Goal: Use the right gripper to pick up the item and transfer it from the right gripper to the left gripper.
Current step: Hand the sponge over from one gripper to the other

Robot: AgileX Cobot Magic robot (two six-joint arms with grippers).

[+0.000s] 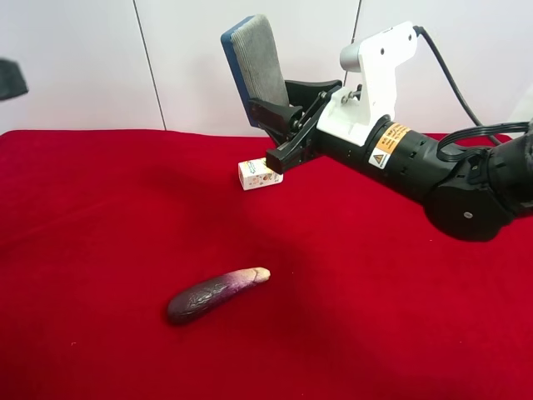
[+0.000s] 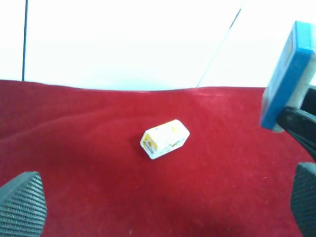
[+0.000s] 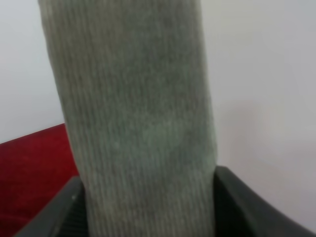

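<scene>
Above red cloth [image 1: 100,250], right pincer [image 1: 273,133] pinching item [image 1: 258,62], left pincer [image 2: 163,202] spread, white box [image 1: 260,173] beneath, eggplant [image 1: 212,293] apart

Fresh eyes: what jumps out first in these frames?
A grey-and-blue block is held nearly upright in the air at the exterior high view's upper middle, clamped at its lower end by the jaws of the right arm. On the red cloth, an eggplant lies near the front centre. A small white box sits farther back, below the jaws in that view.
</scene>
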